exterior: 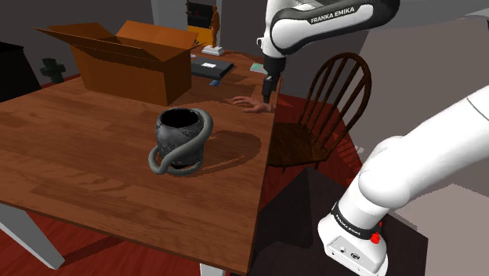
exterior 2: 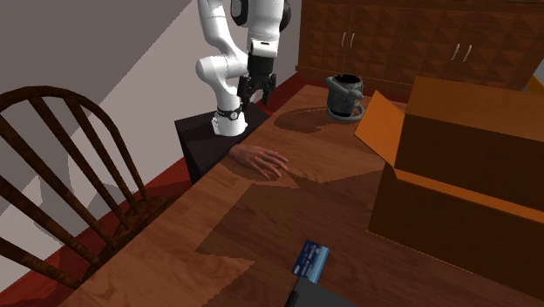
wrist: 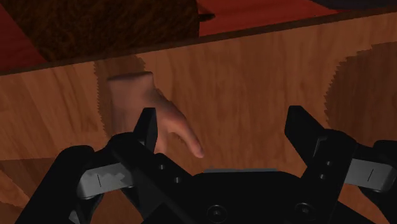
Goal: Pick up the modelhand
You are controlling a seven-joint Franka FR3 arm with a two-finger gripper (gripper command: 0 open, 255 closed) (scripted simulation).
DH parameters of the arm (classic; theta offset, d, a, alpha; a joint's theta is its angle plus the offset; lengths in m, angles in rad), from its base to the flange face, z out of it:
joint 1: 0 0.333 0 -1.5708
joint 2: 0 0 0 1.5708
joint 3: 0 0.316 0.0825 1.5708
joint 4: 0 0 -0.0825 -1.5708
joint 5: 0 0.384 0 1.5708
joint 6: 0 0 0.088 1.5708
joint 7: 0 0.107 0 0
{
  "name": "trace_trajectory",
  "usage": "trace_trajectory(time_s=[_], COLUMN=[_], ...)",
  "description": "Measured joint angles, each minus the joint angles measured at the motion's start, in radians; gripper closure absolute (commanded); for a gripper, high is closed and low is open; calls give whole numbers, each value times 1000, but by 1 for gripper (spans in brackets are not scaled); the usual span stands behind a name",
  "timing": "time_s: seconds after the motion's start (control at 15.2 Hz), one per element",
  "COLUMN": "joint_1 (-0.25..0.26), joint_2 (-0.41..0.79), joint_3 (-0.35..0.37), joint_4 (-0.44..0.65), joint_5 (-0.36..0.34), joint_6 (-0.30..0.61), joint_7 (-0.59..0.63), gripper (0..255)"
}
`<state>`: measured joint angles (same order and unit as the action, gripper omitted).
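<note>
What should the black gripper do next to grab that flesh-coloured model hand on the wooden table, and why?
Probably slide sideways a little before descending. In the wrist view the open black two-finger gripper hangs above the brown wooden table, and the flesh-coloured model hand lies under one finger rather than midway between both, so lowering now would likely land on it.

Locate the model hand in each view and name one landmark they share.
Shoulder view: model hand at the table's right edge, below the gripper, beside the chair.
Second exterior view: model hand at the table's left edge, mid-picture.
Wrist view: model hand just ahead of the open gripper, nearer one finger.
Shared landmark: the table edge by its wrist.
</note>
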<state>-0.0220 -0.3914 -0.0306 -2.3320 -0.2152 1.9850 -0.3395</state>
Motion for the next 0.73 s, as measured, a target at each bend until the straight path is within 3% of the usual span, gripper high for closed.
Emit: trace_trajectory(time_s=[0.73], joint_1=[-13], joint_2=[351], joint_3=[2], joint_4=[208], joint_5=[-186], joint_6=[270], joint_7=[-74], gripper=[0])
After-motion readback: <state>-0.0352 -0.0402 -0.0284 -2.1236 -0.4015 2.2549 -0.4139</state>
